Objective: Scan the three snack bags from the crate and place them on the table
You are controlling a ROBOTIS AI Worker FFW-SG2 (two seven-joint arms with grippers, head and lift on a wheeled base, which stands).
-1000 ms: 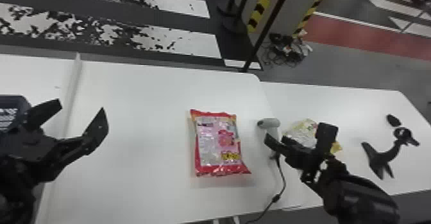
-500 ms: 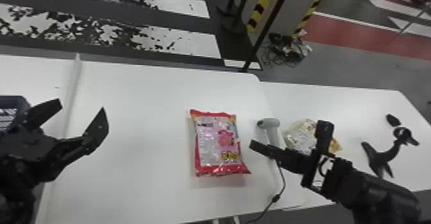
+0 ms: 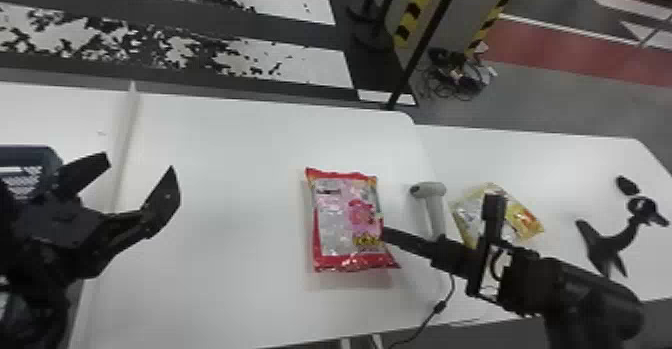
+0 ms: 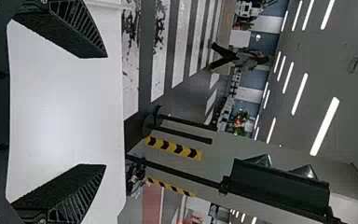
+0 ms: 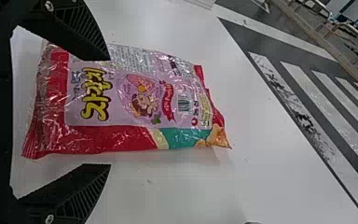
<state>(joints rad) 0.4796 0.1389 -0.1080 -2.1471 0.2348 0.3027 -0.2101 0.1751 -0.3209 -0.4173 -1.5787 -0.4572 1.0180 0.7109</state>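
Left hand [image 3: 140,165]: open, fingers wide apart, above the bench [image 3: 225,253] near the crate [image 3: 30,150]. Right hand [image 3: 440,215]: open, at the near end of the red-and-pink snack bag [image 3: 345,218]; contact cannot be told. Bag lies flat on the bench. Grey scanner [image 3: 435,205] lies between it and the yellow snack bag [image 3: 527,219].

The black left arm [image 3: 45,228] has angular plates, and the black right arm [image 3: 595,293] a rounded casing. Flat black fingers [image 5: 84,35] bear slanting ribs, with round silvery screw heads [image 5: 49,218] at their bases.
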